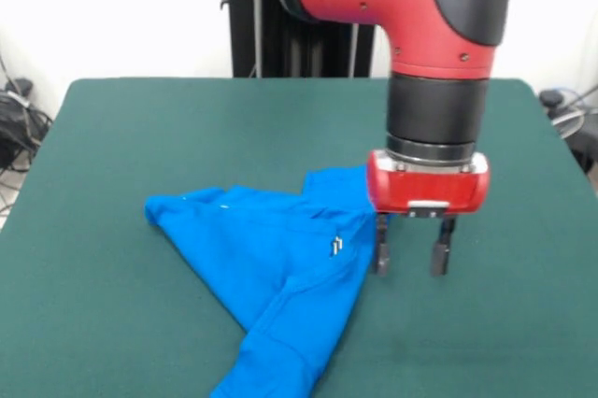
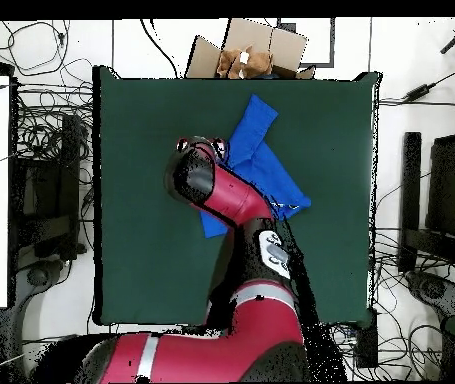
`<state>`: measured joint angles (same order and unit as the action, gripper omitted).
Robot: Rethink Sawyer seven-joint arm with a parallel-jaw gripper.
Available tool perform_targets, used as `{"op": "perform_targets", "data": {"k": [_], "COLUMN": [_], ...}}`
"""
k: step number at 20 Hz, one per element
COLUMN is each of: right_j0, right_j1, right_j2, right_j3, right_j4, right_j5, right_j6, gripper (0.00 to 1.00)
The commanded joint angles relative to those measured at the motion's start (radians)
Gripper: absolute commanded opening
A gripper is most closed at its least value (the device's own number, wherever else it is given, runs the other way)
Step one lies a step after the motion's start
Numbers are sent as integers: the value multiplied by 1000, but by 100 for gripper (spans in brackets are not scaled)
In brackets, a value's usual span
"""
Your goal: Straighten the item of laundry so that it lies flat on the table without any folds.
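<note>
Front view: the shirt (image 1: 271,277) lies bunched and folded on the desk (image 1: 112,136), near centre. Gripper (image 1: 412,250) spread, empty, just right of its edge. Soft, light cloth; I would pinch that right edge and drag outward.

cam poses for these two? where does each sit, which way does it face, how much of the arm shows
Front view: sits across the table, facing the robot; shows the red wrist and the open gripper just beside the blue T-shirt.
Overhead view: sits above, looking straight down, robot base off the bottom; shows part of the red arm reaching up over the shirt, hiding the gripper.
Shared: the green table, the crumpled T-shirt, the arm; the views are turned half round against each other.
</note>
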<state>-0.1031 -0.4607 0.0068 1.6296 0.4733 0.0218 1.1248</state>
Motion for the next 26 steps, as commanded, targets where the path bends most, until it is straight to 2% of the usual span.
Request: {"op": "perform_targets", "data": {"k": [1, 5, 12, 18, 26], "right_j0": [-96, -144, -169, -156, -129], "right_j1": [-21, -38, -59, -52, -4], "right_j2": [47, 95, 109, 80, 57], "right_j3": [123, 157, 177, 156, 121], "right_j4": [1, -24, -23, -10, 1], "right_j5": [-47, -72, -61, -44, -93], "right_j6": [326, 331, 314, 293, 302], "gripper": [100, 100, 100, 100, 100]}}
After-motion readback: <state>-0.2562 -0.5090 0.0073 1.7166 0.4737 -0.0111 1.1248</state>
